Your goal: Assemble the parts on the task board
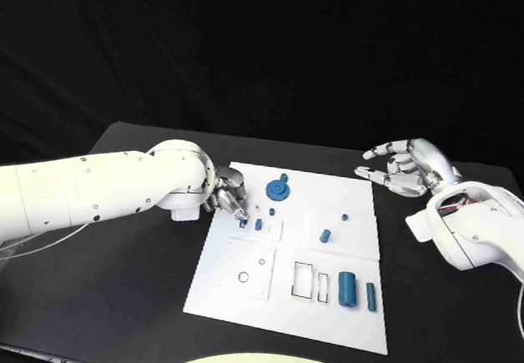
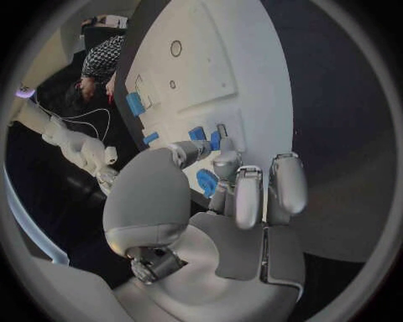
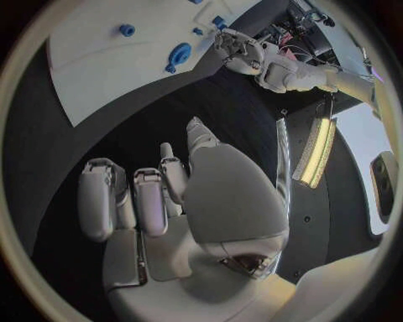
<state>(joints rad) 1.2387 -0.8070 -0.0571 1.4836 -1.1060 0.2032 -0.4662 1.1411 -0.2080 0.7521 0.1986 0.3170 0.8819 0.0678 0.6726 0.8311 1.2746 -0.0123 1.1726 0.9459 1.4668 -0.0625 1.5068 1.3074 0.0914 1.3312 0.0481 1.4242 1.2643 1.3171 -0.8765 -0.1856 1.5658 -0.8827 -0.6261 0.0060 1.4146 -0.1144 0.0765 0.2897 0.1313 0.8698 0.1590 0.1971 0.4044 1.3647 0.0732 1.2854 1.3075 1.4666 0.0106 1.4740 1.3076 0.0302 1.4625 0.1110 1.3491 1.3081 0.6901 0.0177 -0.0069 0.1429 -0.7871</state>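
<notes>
Working a small blue part at the task board — ten o'clock corner — left hand fingers seem pinched on it; keep it upright; right hand hovers spread, empty.

My head camera looks steeply down from well above the black table, taking in the whole task board. The camera behind my left hand sits close over the board's edge, facing along my fingers. The one behind my right hand faces across bare table toward the board's far side. All three share the board.
</notes>
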